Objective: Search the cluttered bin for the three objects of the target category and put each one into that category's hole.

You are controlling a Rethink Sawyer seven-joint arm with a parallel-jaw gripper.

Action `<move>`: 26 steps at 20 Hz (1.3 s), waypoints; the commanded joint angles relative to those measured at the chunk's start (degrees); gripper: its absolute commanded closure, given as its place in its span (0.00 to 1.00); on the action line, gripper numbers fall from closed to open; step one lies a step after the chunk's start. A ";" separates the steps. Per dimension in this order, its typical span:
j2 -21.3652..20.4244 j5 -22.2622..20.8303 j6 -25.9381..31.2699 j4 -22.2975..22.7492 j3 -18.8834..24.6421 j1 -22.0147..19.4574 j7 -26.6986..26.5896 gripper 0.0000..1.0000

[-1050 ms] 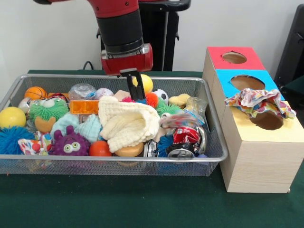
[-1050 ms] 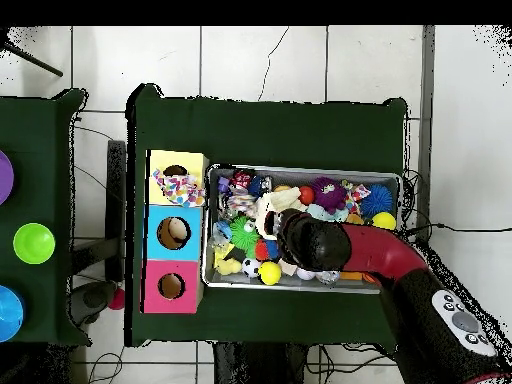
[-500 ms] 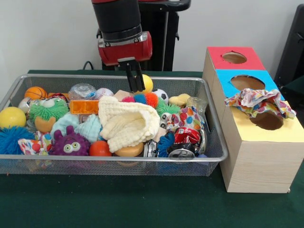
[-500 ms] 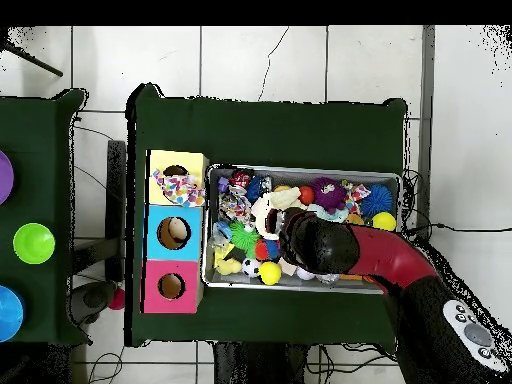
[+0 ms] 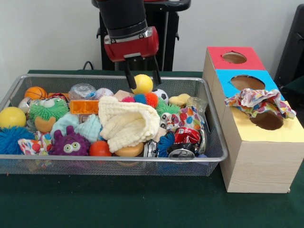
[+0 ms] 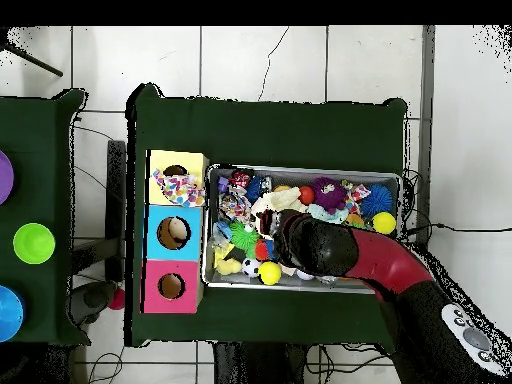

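Front view: our gripper (image 5: 141, 78) hangs above the bin (image 5: 209, 124), its two fingers (image 5: 127, 78) spread wide with nothing between them. The yellow ball (image 5: 142, 83) sits just behind and between the fingers, below the tips.

The target category is not certain; a patterned paper (image 5: 259, 101) already draped at the yellow hole (image 5: 267, 119) suggests crumpled paper things. If so, the patterned paper (image 5: 189, 117), lower and off to the side of the fingers, is a likely next pick. We judge it light, limp and easily crushed, best pinched at a raised fold.

The cream knit (image 5: 128, 122) lies just below the fingers, soft and bulky. The bin also holds balls, spiky toys and a crushed can (image 5: 185, 141). In the overhead view, the blue hole (image 6: 173, 232) holds something pale; the red hole (image 6: 171, 286) looks empty.
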 commanded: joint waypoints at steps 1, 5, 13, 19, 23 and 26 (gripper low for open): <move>2.11 4.73 -2.27 5.17 3.12 -1.24 9.33 0.00; 3.18 4.85 -4.89 6.09 2.29 -0.83 9.25 0.00; 6.07 6.01 -11.63 6.46 1.79 1.26 12.04 0.00; 6.95 6.21 -17.34 5.73 -1.13 4.13 14.02 0.00; 6.62 8.02 -18.72 6.88 -0.34 4.48 14.93 0.00; 6.60 9.62 -20.27 8.22 0.62 4.62 15.89 0.00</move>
